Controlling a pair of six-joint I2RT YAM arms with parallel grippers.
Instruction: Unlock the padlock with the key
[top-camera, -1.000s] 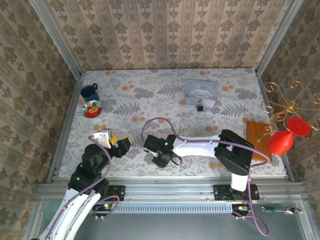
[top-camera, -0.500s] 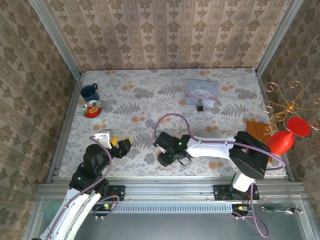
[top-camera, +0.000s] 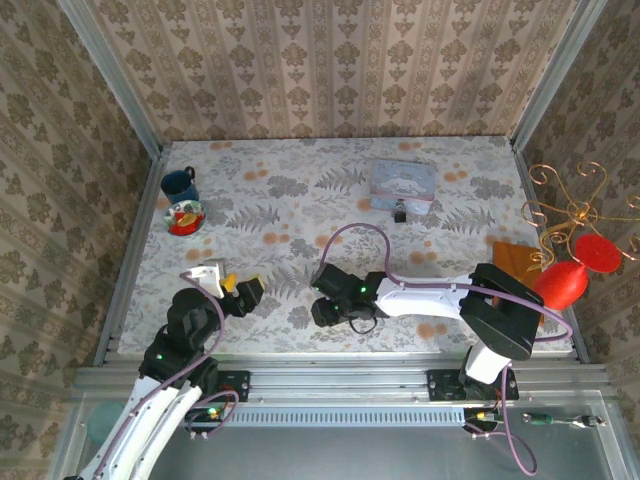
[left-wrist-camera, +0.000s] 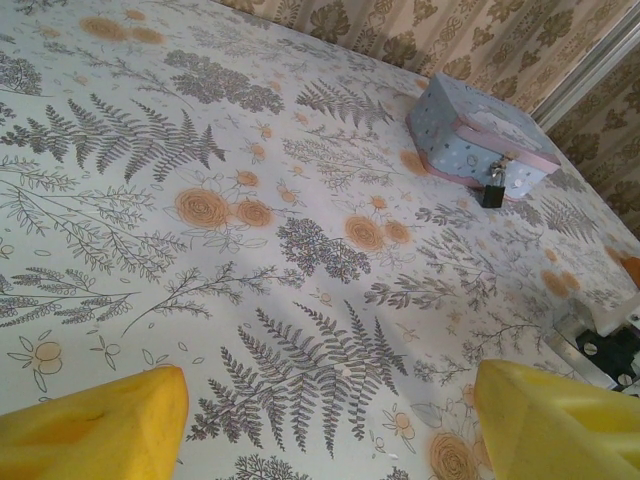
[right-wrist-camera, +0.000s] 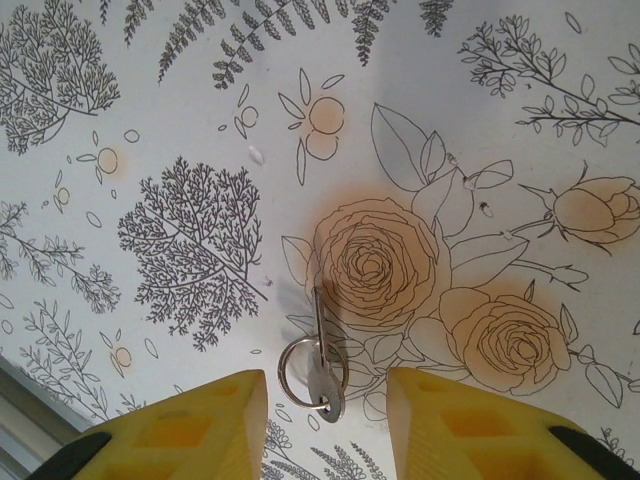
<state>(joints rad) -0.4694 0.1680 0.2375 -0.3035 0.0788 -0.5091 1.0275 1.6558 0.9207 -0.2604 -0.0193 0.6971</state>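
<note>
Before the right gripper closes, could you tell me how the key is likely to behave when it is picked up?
The key lies flat on the cloth, so the thin metal may slide instead of lifting cleanly. It sits on a loose ring, so it will probably dangle and swing once raised.

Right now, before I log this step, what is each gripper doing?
Left gripper: open, empty.
Right gripper: open above the key, not holding it.
</note>
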